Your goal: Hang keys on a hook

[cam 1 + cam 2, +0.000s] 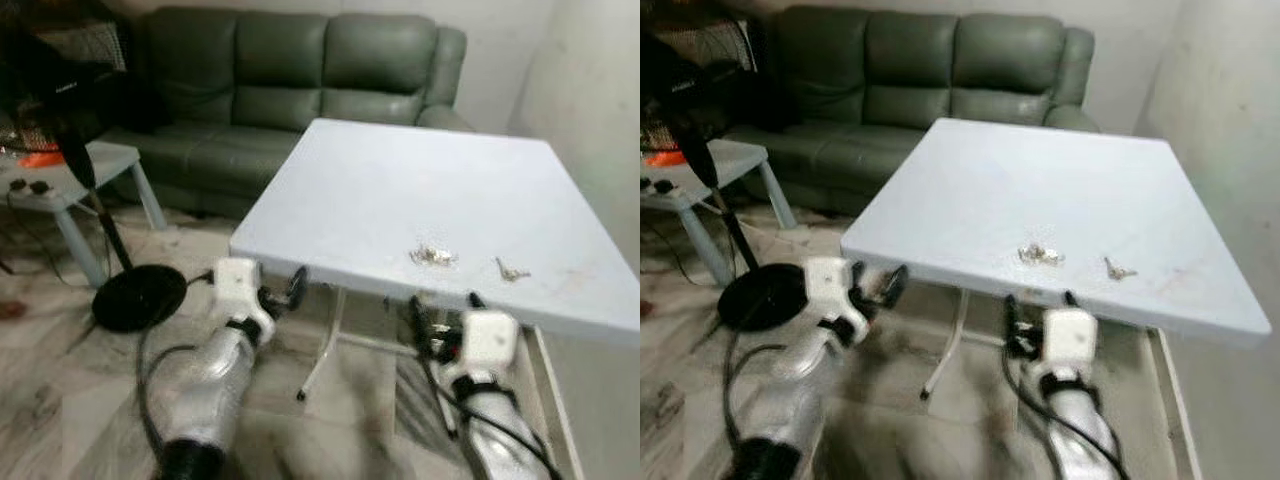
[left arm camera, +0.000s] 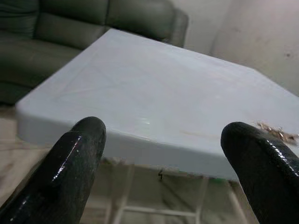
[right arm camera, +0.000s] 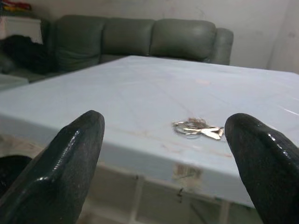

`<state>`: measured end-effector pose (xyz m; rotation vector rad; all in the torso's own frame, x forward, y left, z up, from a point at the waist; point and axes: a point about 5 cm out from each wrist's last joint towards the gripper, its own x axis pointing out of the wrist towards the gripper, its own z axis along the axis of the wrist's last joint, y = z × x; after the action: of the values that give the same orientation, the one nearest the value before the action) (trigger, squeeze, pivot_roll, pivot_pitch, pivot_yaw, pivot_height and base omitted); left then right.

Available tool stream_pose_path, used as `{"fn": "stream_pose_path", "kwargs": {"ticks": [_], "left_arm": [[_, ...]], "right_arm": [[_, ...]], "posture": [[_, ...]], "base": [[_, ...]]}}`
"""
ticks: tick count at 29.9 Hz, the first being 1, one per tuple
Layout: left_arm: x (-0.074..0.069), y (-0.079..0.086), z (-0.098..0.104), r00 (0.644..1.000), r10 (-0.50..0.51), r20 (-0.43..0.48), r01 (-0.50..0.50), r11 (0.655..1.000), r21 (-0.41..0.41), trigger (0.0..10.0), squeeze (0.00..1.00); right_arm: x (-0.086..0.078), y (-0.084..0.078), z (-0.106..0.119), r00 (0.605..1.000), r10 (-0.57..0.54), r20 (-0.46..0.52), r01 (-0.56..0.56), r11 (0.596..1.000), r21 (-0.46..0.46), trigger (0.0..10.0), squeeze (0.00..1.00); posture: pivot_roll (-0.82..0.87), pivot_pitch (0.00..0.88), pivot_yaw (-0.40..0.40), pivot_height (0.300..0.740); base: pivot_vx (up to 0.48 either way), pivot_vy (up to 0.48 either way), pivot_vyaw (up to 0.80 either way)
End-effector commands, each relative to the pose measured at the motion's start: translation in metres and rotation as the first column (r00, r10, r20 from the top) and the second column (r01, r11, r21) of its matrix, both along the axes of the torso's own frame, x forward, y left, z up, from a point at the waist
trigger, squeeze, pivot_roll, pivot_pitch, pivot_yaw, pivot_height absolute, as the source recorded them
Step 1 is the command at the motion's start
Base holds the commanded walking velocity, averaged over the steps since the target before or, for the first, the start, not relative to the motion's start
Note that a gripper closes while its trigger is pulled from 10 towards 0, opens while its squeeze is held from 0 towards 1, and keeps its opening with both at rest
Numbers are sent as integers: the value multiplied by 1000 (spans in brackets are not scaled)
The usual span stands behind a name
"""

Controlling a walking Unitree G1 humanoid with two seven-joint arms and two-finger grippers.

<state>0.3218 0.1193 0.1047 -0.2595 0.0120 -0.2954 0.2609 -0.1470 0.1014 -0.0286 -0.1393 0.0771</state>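
Approach step judged: bunch of silver keys [image 1: 433, 256] seen lower right on square white plastic table [image 1: 400, 190]. Right gripper [image 1: 443, 303] held wide in front of edge, empty; left gripper [image 1: 280, 291] wide, lower left. Next: right gripper to be raised over keys.

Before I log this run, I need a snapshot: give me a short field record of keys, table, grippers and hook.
keys: bunch of keys lying near the table's front edge
second key: single key to its right, apart from it
table: white square table, sofa behind
left gripper: open, in front of the table edge
right gripper: open, in front of the edge, facing the bunch
hook: none visible
task state: keys not yet picked up
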Motion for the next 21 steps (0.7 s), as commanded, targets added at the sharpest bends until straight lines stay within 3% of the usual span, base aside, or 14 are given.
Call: {"fn": "stream_pose_path", "kwargs": {"ticks": [1, 16, 21], "left_arm": [[1, -12, 5, 1000, -30, 10, 30, 999, -13, 10000, 0], [0, -12, 3, 1000, -28, 5, 28, 1000, -8, 10000, 0], [0, -14, 4, 999, -31, 14, 31, 999, -12, 10000, 0]], "right_arm": [[-1, -10, 0, 999, -33, -4, 33, 999, -8, 10000, 0], [-2, -9, -1, 999, -32, -10, 32, 999, -7, 10000, 0], [-1, -9, -2, 999, -38, -20, 38, 999, -8, 10000, 0]], "posture": [[-66, 0, -5, 740], [-67, 0, -5, 740], [-67, 0, -7, 740]], "base": [[405, 0, 0], [402, 0, 0], [0, 0, 0]]}}
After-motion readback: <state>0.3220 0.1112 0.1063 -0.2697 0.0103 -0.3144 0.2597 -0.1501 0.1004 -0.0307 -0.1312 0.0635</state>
